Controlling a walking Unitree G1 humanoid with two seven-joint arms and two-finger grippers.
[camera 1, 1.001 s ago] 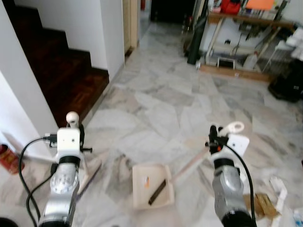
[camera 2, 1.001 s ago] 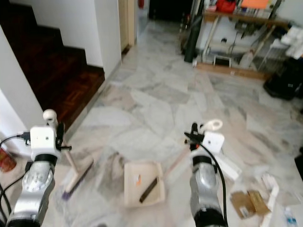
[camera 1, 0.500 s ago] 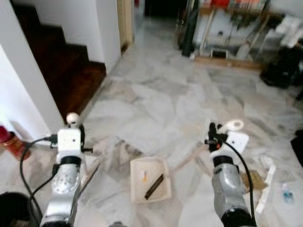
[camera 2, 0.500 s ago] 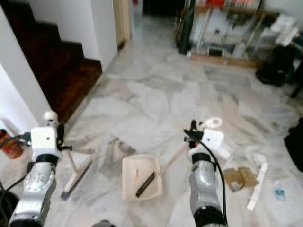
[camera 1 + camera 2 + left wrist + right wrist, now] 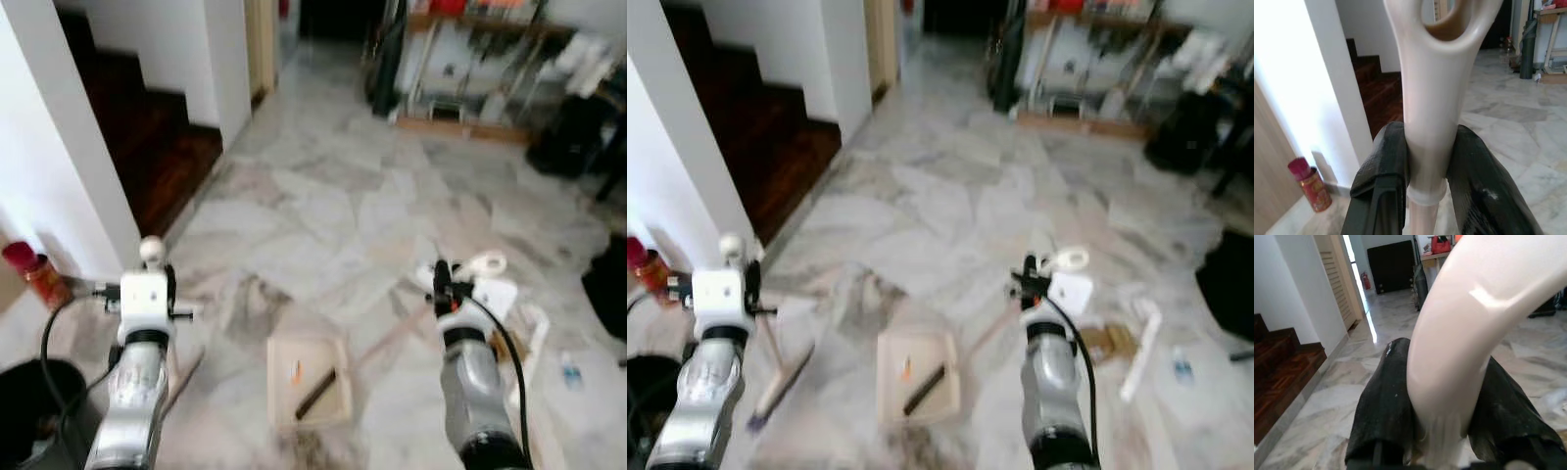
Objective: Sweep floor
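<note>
Head views are blurred. The left claw [image 5: 1422,161] clamps the pale broom [image 5: 774,377] handle; the right claw [image 5: 1442,406] clamps the cream dustpan [image 5: 309,382] handle, debris inside indistinct.

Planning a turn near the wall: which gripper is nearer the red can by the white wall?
Left. The left gripper, shut on the broom handle, is just right of the red can; the right gripper holds the dustpan handle far across.

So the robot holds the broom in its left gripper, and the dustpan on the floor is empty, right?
Not empty. The left eye view shows the dustpan holding a dark stick-like piece and a small orange bit. The left gripper does hold the broom.
</note>
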